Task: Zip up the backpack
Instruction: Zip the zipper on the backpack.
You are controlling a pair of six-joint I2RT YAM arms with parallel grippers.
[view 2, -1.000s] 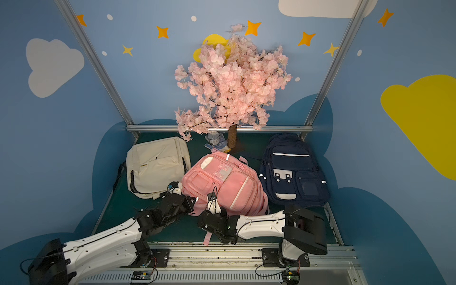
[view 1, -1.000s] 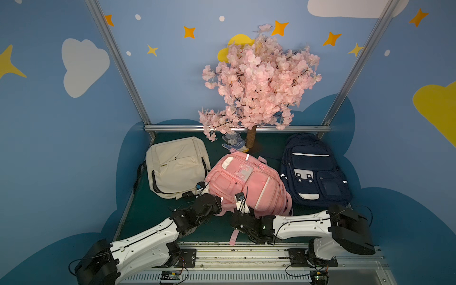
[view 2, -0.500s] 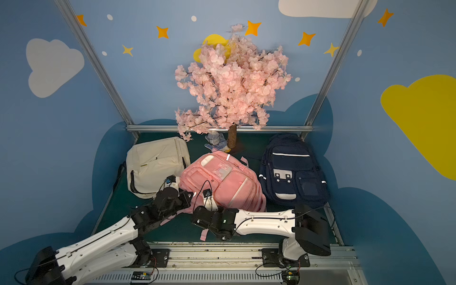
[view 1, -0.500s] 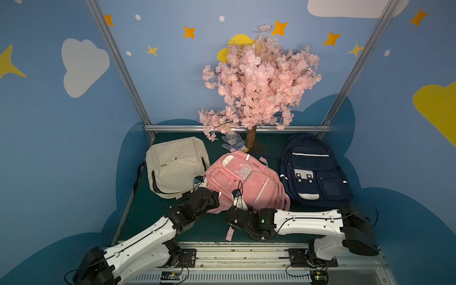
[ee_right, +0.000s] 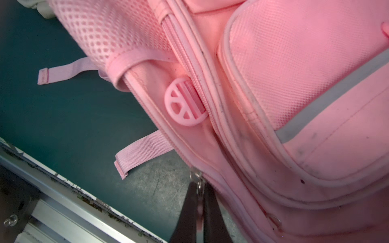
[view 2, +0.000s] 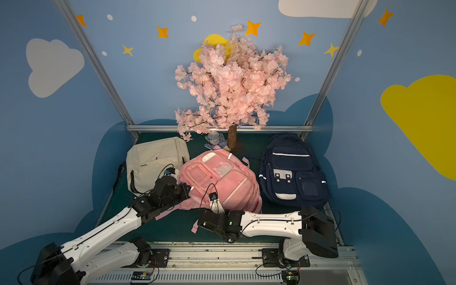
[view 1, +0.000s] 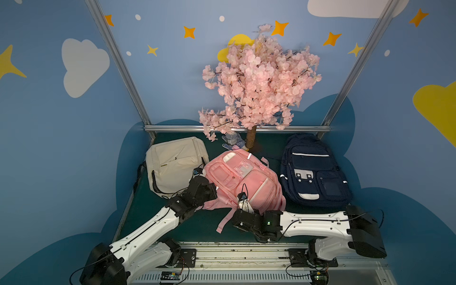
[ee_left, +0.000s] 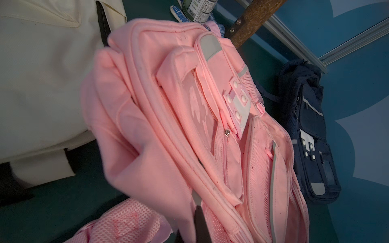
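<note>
My cell: blue walls [view 1: 172,81] all round, painted with a white cloud [view 1: 81,64], a yellow cloud [view 1: 436,106] and orange stars [view 1: 189,32]. Aluminium posts [view 1: 118,64] at the back corners, crossbar [view 1: 177,128] between them. Dark green mat [view 1: 148,209] as deck, scuffed grey near the front rail [view 1: 234,254]. Pink blossom tree [view 1: 259,79] at the back. Light dim.

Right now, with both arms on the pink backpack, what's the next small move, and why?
Probably a short tug on the metal zipper pull to run it along. The right fingers are shut on it at the near edge of the pink backpack, and the left fingers pinch the fabric, seemingly bracing it.
</note>
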